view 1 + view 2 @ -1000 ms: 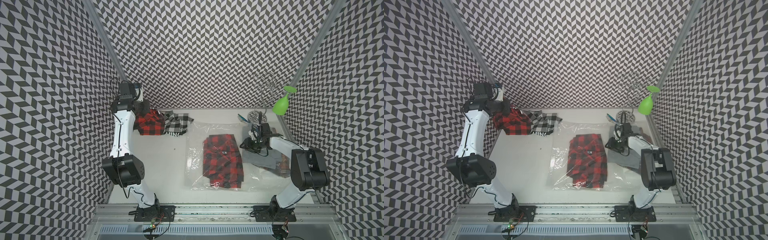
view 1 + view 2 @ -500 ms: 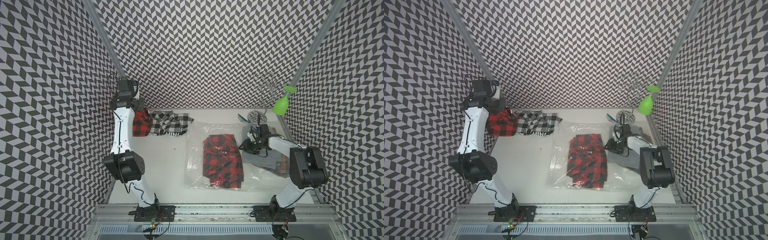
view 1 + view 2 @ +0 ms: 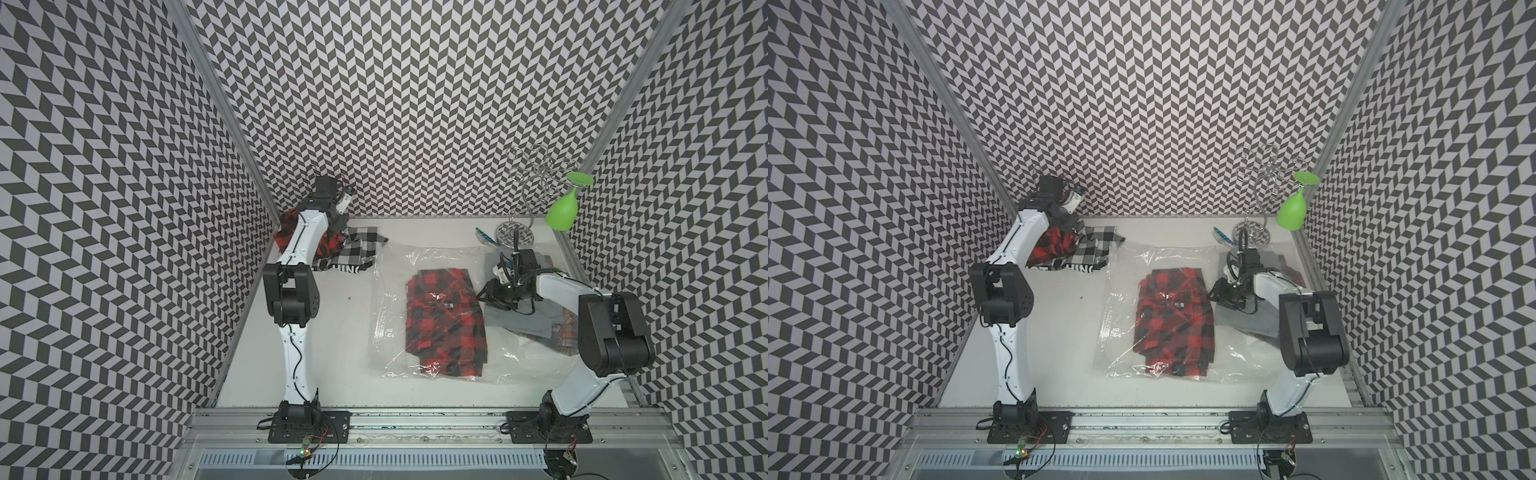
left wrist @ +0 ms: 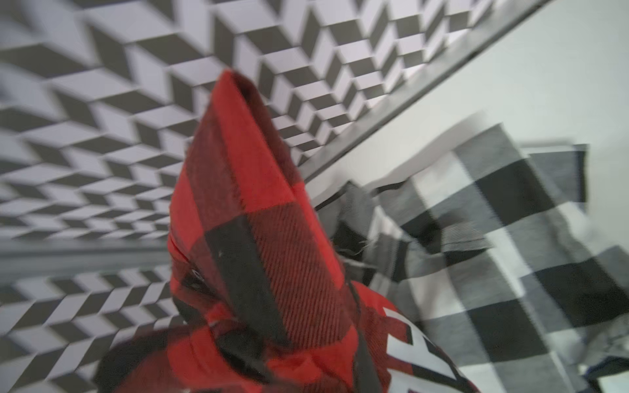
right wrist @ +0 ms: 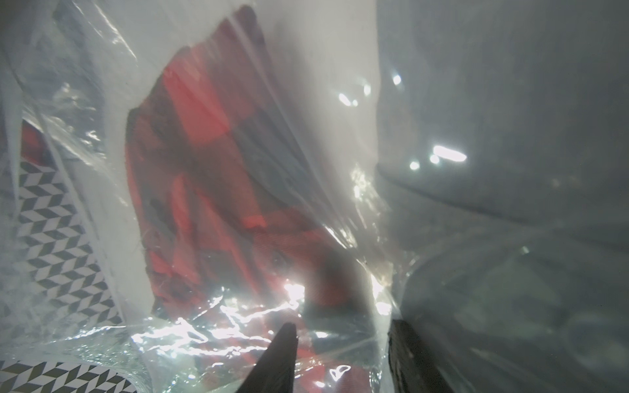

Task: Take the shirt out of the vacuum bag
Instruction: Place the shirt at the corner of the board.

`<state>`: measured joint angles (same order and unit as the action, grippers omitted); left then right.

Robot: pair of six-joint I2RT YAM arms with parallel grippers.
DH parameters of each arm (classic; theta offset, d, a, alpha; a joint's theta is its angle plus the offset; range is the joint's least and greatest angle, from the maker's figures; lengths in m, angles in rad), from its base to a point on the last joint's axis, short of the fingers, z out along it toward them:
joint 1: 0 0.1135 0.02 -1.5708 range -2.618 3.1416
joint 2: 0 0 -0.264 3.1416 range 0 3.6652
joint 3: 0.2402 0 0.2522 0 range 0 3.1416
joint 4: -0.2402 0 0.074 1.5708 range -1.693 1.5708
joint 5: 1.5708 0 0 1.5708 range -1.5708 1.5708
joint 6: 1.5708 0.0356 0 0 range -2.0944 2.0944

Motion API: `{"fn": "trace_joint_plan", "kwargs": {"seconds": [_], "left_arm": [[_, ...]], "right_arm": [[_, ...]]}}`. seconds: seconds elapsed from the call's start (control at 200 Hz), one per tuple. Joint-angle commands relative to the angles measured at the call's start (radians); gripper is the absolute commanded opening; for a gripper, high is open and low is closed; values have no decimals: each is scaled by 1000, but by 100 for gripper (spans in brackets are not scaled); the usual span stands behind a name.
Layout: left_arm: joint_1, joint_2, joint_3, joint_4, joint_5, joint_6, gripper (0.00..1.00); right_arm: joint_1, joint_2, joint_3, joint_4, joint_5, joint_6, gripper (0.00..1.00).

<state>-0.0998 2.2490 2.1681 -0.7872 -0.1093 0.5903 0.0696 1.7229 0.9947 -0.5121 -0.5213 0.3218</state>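
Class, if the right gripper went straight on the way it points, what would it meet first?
Probably the clear vacuum bag, with the red plaid shirt inside just behind; depth is unclear.

White table [image 3: 332,340], laden.
The vacuum bag [image 3: 390,324] lay mid-table; a checked cloth [image 3: 363,249] far left, grey cloth [image 3: 519,322] right, wire stand [image 3: 515,235] behind.

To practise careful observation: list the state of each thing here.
vacuum bag: lying flat, not emptied
bagged red plaid shirt: folded, inside vacuum bag
loose red plaid shirt: clamped in shut left gripper
right gripper: open, at the bag
green wine glass: hanging upside down
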Motion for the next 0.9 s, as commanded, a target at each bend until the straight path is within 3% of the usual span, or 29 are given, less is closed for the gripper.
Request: {"fn": "trace_joint_plan", "kwargs": {"seconds": [0.0, 0.295, 0.626, 0.656, 0.701, 0.736, 0.766, 0.891], "left_arm": [[-14, -12, 31, 57, 21, 35, 0], [-81, 34, 17, 74, 19, 22, 0], [-151, 81, 61, 18, 78, -173, 0], [-153, 84, 66, 2, 96, -193, 13], [-153, 85, 76, -21, 132, -220, 51], [-151, 78, 83, -28, 139, -258, 65], [-152, 69, 89, -38, 153, -279, 95], [-139, -23, 73, -34, 220, -391, 99]], "right_arm": [[4, 10, -24, -12, 3, -6, 46], [6, 23, -23, 1, -18, -6, 46], [10, 27, -18, 14, -28, -4, 47], [12, 28, -16, 15, -26, -5, 47], [12, 28, -15, 18, -28, -6, 47], [13, 28, -15, 19, -28, -7, 47], [14, 27, -16, 20, -28, -6, 46], [16, 26, -10, 23, -26, -8, 46]]}}
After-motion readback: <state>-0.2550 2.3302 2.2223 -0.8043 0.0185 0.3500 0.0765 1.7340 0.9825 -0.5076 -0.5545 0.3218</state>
